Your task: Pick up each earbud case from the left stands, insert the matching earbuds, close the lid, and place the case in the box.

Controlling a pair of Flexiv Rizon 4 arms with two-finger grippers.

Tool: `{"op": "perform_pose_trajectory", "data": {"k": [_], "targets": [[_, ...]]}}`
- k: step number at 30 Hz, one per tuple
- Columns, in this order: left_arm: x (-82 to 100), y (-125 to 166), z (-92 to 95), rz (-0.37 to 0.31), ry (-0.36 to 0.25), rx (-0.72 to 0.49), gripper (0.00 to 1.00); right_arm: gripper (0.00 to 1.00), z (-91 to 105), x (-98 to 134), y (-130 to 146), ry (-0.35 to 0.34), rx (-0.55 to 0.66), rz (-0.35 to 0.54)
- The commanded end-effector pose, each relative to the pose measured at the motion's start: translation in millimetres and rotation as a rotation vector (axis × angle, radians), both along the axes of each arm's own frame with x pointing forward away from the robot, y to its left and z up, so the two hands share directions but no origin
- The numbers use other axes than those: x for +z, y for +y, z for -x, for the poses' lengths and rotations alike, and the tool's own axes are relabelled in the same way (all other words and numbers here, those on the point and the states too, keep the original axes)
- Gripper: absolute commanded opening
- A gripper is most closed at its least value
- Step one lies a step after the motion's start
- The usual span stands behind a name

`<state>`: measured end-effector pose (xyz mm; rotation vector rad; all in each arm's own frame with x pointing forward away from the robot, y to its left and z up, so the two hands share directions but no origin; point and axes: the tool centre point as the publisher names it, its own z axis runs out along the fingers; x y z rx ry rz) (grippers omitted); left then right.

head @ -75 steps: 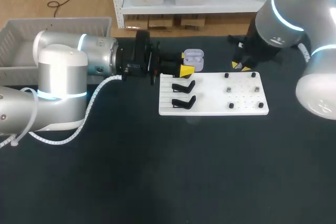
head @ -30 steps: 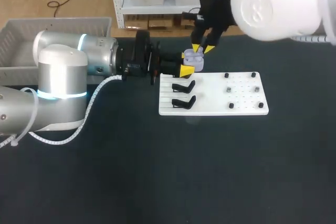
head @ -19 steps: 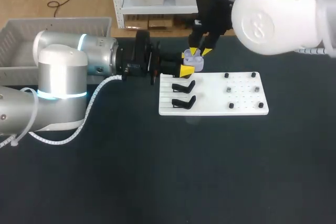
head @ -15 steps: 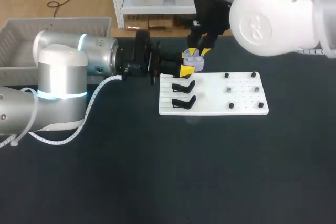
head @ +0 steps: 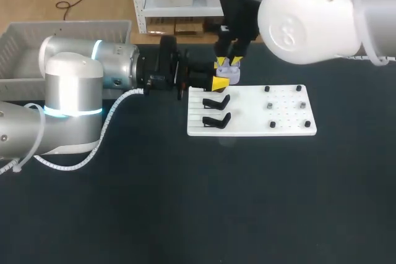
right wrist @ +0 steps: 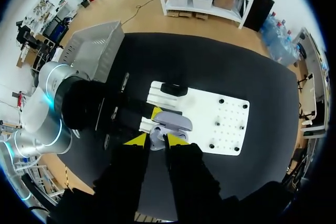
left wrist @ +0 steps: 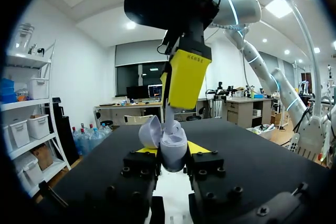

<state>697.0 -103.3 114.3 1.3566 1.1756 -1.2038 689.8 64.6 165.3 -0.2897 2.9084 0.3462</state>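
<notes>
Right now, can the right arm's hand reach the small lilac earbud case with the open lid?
Probably yes. The right hand hangs close above the small lilac earbud case, which the left hand grips from both sides, and nothing lies between them.

Dark tabletop (head: pixel 247 202), white stand board (head: pixel 247 106) lying flat on it, toward the far edge, near mid-width

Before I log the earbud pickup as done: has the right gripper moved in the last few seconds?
Yes. From the white board's far right corner the right gripper swung left and now hangs over the open earbud case in the left gripper.
</notes>
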Motion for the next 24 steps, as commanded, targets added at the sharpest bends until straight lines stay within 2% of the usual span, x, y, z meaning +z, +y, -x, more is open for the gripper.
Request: {"op": "perform_pose_trajectory", "data": {"k": [1,24], "targets": [[0.0,0.0,0.7,0.0,-0.001,0.003,0.0,0.0,-2.3,-0.9,0.9,0.002,0.0,-0.001],[0.0,0.0,0.7,0.0,-0.001,0.003,0.0,0.0,0.3,-6.2,-1.5,0.019,-0.011,0.007]]}}
